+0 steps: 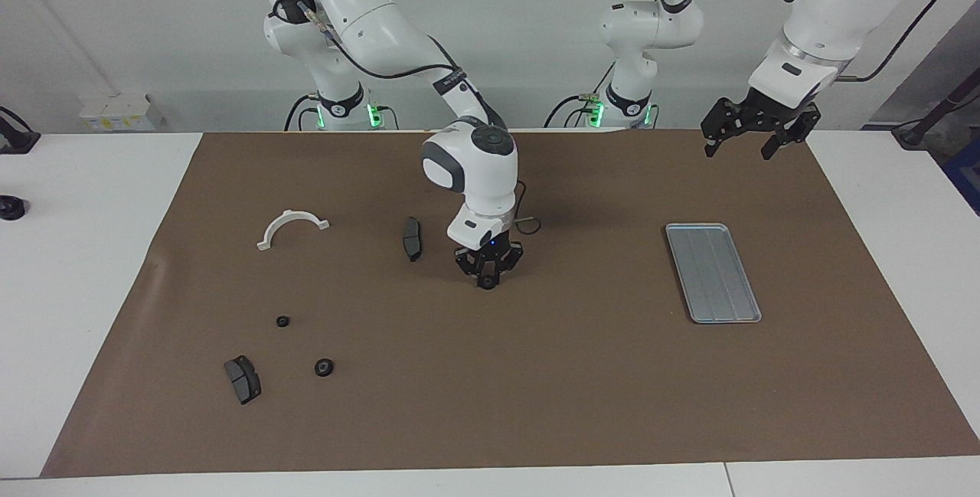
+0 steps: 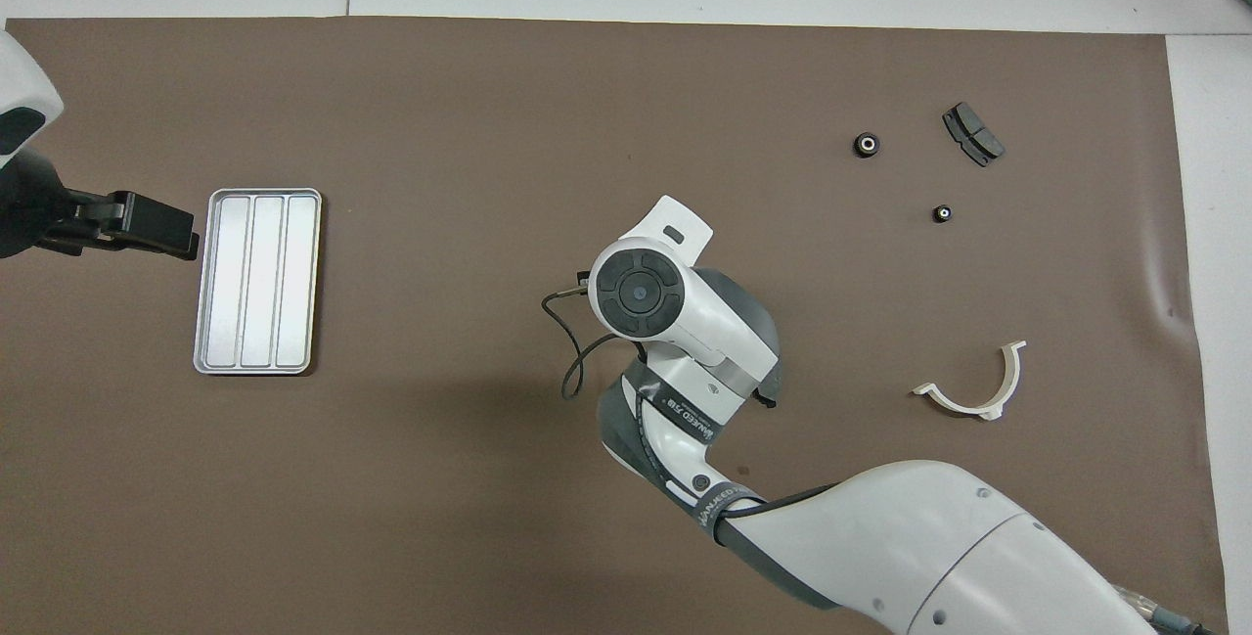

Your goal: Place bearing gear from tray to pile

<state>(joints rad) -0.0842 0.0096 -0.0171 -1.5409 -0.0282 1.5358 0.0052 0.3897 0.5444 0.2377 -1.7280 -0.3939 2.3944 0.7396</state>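
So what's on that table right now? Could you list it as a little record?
right gripper: shut on a small black gear, mid-mat
left gripper: open, raised, waiting
tray: holds nothing
pile: two black gears, toward the right arm's end
brake pads: two, dark grey
half-ring: white

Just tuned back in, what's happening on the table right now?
The right gripper is down at mid-table with its jaws shut on a small black gear, beside a brake pad. The tray toward the left arm's end looks empty. Two more gears lie toward the right arm's end. The left gripper waits, jaws open, raised above the mat.
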